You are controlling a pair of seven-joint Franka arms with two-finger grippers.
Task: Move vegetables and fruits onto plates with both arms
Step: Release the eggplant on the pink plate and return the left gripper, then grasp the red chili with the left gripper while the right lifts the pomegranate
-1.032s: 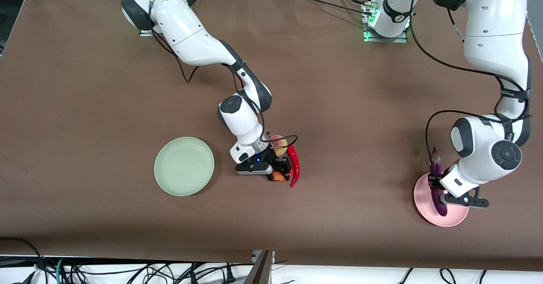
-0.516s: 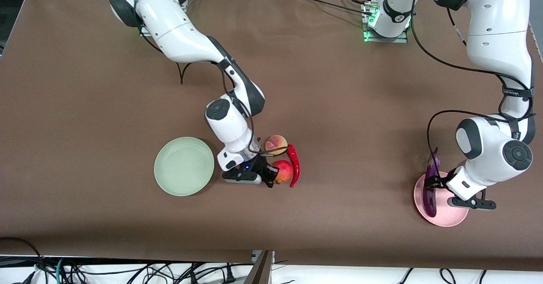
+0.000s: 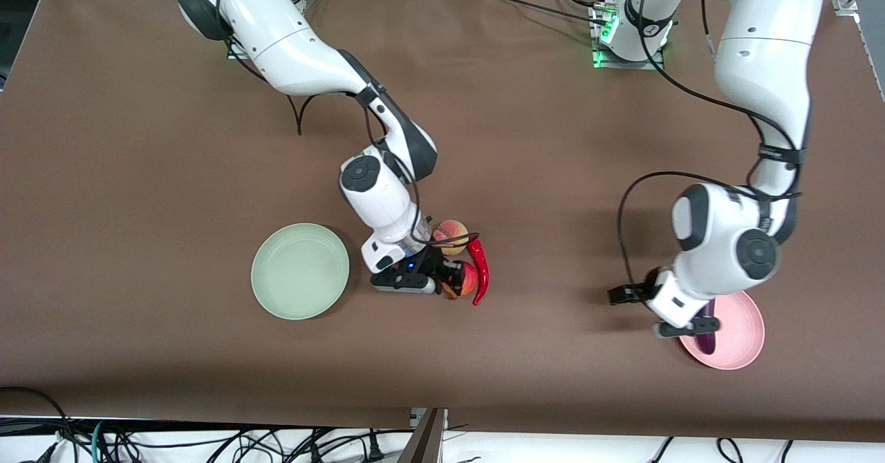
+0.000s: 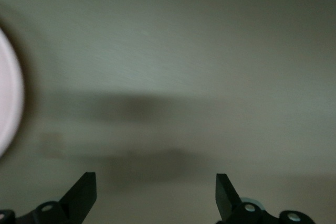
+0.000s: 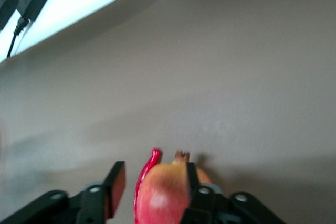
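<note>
- The front view shows the whole brown table [image 3: 138, 173]; each wrist view shows only a patch of it.
- The right gripper [image 3: 449, 280] is low at the pomegranate [image 3: 469, 280]. In the right wrist view its fingers [image 5: 116, 184] stand fairly wide with the pomegranate [image 5: 163, 195] between them, against one finger and with a gap to the other.
- The chili [image 3: 480, 269] touches the pomegranate on the side toward the left arm's end; the right wrist view shows only its tip [image 5: 149, 163].
- The peach [image 3: 451, 233] lies just beside both, farther from the front camera.
- The green plate [image 3: 300, 271] sits near the right gripper, toward the right arm's end, with nothing on it.
- The left gripper [image 3: 626, 296] hovers over bare table just beside the pink plate [image 3: 743, 335]. The left wrist view shows its fingers [image 4: 84, 192] wide apart, nothing between them, and a sliver of the plate [image 4: 8, 93] at the picture's edge.
- The eggplant [image 3: 706, 342] lies on the pink plate, mostly hidden under the left arm.
- No legible writing.
</note>
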